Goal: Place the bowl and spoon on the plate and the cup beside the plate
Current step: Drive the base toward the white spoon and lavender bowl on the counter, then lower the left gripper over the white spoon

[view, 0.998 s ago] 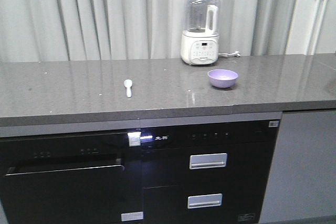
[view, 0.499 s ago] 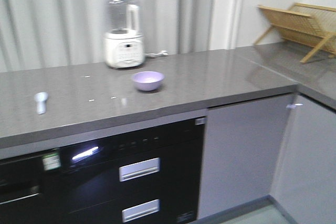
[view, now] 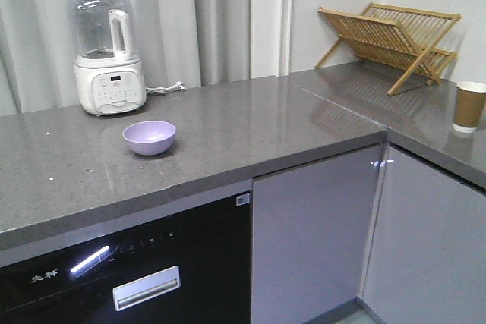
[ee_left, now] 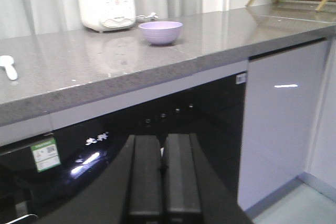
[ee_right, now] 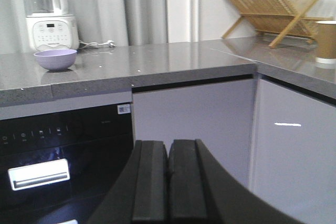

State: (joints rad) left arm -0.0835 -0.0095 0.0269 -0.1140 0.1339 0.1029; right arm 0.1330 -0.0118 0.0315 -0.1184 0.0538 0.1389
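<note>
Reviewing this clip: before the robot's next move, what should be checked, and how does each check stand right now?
1. Small lavender plastic bowl found, upright on the grey stone countertop: ok.
2. Brown paper cup found, upright, near the wooden dish rack: ok.
3. Small white spoon found: ok, though only at the left wrist view's edge.
4. Pale blue round plate found: not ok, it shows in no view.
5. Left gripper and right gripper free: ok, both shut and empty.
6. Items within reach from here: cannot tell.
</note>
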